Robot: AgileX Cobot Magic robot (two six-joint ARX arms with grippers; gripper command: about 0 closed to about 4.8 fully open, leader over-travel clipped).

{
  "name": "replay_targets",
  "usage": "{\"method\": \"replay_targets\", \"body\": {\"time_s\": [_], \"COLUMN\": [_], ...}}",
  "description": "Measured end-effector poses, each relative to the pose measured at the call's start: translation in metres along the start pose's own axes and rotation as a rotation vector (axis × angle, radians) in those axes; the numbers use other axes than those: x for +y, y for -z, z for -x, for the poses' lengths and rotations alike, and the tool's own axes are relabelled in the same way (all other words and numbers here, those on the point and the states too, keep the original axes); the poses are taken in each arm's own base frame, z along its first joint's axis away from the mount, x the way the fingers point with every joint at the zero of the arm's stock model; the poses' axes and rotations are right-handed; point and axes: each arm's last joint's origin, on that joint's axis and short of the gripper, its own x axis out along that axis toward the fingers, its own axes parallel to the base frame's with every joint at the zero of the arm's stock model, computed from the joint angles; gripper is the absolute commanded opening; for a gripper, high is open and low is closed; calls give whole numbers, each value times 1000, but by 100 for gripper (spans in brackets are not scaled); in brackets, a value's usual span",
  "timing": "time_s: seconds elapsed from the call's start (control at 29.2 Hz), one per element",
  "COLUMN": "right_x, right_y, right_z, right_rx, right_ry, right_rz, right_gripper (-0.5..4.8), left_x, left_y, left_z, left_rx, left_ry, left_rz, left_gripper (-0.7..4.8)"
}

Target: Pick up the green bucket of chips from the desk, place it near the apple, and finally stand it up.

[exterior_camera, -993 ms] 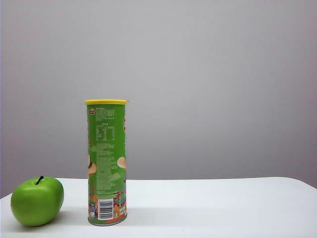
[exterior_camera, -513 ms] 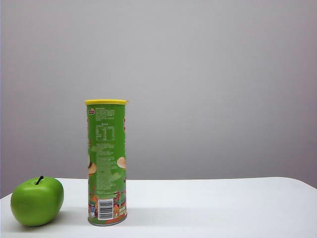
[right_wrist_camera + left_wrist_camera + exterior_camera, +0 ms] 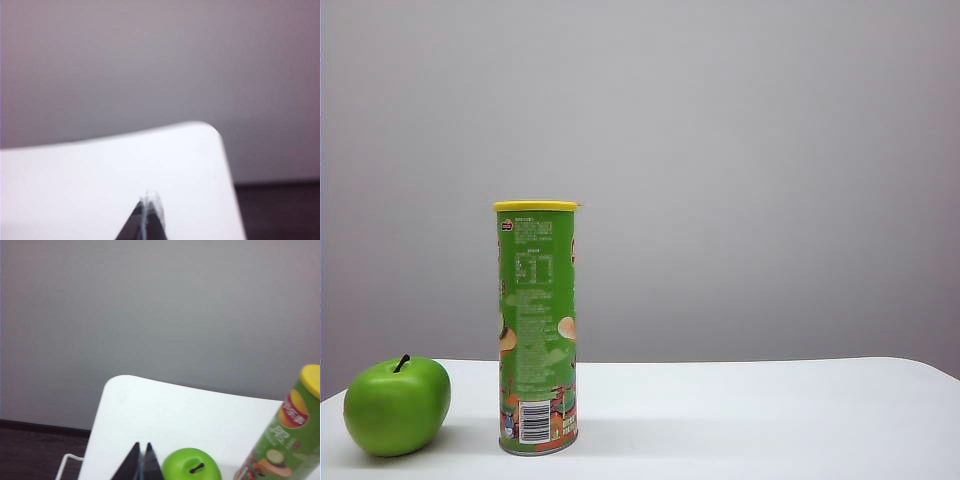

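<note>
The green bucket of chips (image 3: 538, 330) stands upright on the white desk (image 3: 750, 410), yellow lid on top, barcode near its silver base. The green apple (image 3: 397, 405) sits just to its left, a small gap between them. Neither gripper shows in the exterior view. The left wrist view has my left gripper (image 3: 142, 446) shut and empty, its dark fingertips together beside the apple (image 3: 191, 466), with the bucket of chips (image 3: 285, 440) further over. In the right wrist view my right gripper (image 3: 150, 196) is shut with nothing in it, over bare desk (image 3: 100, 170).
A plain grey wall stands behind the desk. The desk's rounded corners (image 3: 120, 382) (image 3: 210, 130) and dark floor (image 3: 35, 450) beyond them show in the wrist views. A white frame piece (image 3: 67, 462) shows off the desk's edge near the left gripper.
Bucket and apple sit a hair further right in the exterior picture; otherwise they stand as before. No arm enters that view.
</note>
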Motion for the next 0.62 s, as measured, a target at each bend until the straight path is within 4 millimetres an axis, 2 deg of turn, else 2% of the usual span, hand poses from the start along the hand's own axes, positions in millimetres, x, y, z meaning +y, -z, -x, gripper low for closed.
{"method": "replay_targets", "body": {"time_s": [0.14,0.34,0.62], "right_x": [0,5,4], "right_y": [-4,-26,-17], "right_z": [0,10,20], "right_rx": [-43,-278,-222], "right_ry": [14,-62,-40], "right_rz": [6,29,62], "right_gripper": [-1,-1,-1], "left_x": [0,0,2], "left_y": [1,1,9], "left_z": [0,0,-2], "left_rx": [6,7,29], "left_ry": [1,1,-1], "left_rz": [1,1,5], "left_gripper": [-6,-6,-6]}}
